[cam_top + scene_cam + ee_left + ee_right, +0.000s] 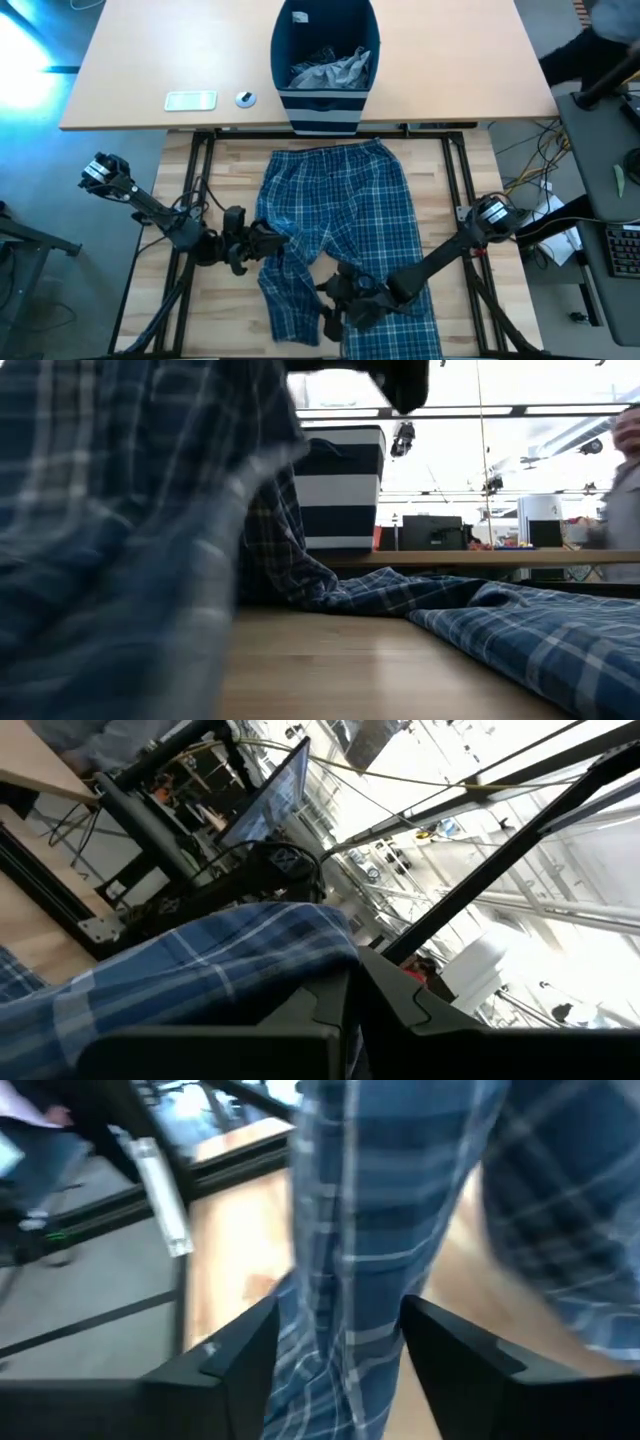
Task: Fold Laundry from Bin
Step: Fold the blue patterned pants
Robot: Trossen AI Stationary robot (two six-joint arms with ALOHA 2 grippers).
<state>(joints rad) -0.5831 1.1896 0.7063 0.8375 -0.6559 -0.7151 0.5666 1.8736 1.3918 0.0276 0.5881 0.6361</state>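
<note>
Two grippers work our blue plaid trousers [345, 225], spread on the wooden table [230, 165] before the navy striped bin [325, 60]. Our left gripper [268, 243] is clenched on the trousers' left leg; our right gripper [335, 1355] has fingers parted around plaid cloth near the lower legs.

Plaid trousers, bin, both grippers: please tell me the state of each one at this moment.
plaid trousers: spread flat on the table, waistband toward the bin, one leg lifted at its lower part.
bin: upright, open, grey laundry inside.
left gripper: shut on the plaid trousers at their left edge.
right gripper: fingers apart, with plaid cloth between them; grip not certain.
</note>
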